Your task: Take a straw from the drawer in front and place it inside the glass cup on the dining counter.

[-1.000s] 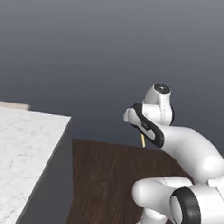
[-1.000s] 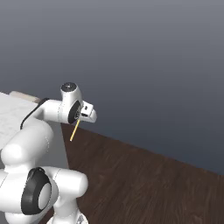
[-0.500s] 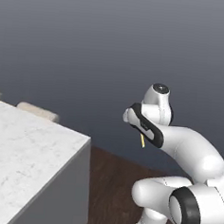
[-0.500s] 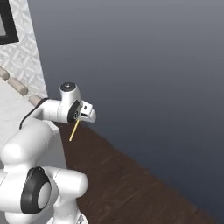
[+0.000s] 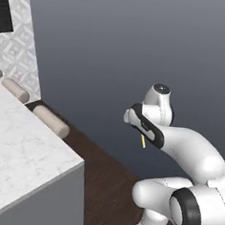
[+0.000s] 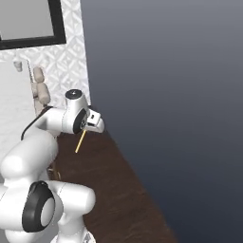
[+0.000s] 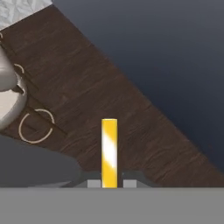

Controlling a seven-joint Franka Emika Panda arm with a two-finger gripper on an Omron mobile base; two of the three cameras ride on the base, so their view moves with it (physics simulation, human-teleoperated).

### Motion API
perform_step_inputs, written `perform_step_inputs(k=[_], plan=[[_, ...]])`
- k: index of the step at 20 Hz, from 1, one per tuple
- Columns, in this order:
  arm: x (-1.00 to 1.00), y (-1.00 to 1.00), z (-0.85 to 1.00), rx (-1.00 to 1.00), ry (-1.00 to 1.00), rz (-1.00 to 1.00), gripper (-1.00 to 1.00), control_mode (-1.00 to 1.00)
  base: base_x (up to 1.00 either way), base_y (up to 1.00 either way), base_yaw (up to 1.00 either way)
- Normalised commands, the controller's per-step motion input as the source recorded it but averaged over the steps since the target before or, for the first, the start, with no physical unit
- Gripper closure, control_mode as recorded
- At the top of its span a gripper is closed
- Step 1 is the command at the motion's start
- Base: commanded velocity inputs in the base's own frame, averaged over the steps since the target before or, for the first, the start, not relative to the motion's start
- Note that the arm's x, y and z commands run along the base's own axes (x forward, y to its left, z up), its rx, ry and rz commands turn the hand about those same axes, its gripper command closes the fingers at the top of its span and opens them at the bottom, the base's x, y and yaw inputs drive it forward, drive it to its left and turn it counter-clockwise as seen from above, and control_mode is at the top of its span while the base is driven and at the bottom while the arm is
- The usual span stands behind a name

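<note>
Straw point(image 7: 109, 151) is held pinched in the closed tool point(image 6: 90, 124), hanging slanted above the dark wood floor point(image 6: 109, 190), off the white marble counter point(image 5: 20, 159). It should be kept upright and carried high over the counter's edge; the glass cup can just be made out. Beige stools point(image 5: 50, 121) line the counter's far side, near a patterned wall point(image 6: 66, 57).

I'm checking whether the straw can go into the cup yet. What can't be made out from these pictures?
- Upper part of the straw: behind the hand, both base views.
- Gripper fingertips: cut by the bottom edge, hand view.
- Dining counter: cut by the left edge, left base view.
- Stools: too small, right base view.
</note>
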Motion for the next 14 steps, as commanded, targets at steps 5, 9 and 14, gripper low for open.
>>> perform_step_inputs(k=[5, 9, 14], plan=[[0.0, 0.0, 0.0, 0.0, 0.0, 0.0, 1.0, 1.0, 1.0, -0.64, 0.59], [0.0, 0.0, 0.0, 0.0, 0.0, 0.0, 1.0, 1.0, 0.96, -0.69, 0.57], [0.0, 0.0, 0.0, 0.0, 0.0, 0.0, 1.0, 1.0, 0.97, -0.68, 0.57]])
